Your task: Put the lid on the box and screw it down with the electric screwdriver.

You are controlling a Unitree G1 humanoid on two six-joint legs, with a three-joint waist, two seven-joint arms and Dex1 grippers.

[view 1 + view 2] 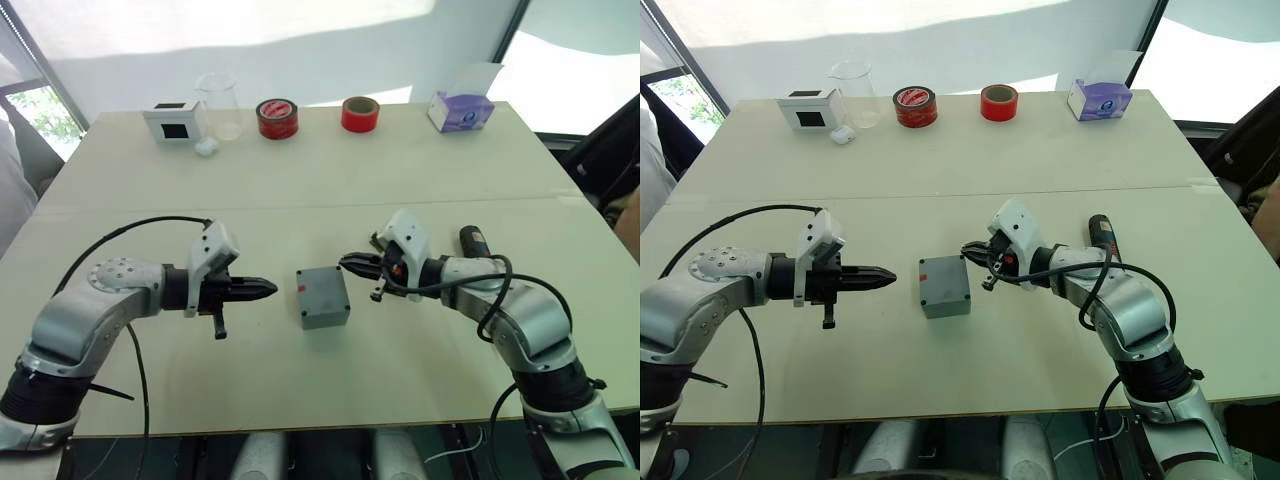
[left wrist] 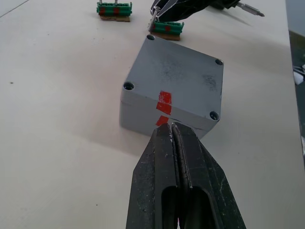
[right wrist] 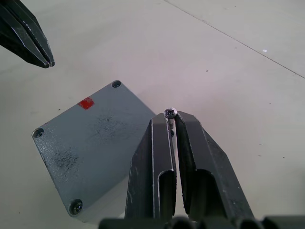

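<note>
- The right gripper point(image 3: 171, 119), two black fingers, is clenched on a small metal screw point(image 3: 170, 113), poised just above the far right corner of the flat grey plastic lid point(image 3: 90, 143).
- That lid already sits on the deep grey plastic box point(image 2: 164, 121), red marks lined up; one screw looks seated in a corner hole point(image 3: 75, 206), other holes appear empty.
- The left gripper point(image 2: 172, 131) hangs pinched together and empty, just beside the box's marked wall.
- Step in hand, likely: placing screws. Next move calls for lowering the screw upright into an open hole.
- The long black cylindrical electric screwdriver point(image 1: 1101, 234) lies on the pale table point(image 1: 1040, 160), behind the right arm.
</note>
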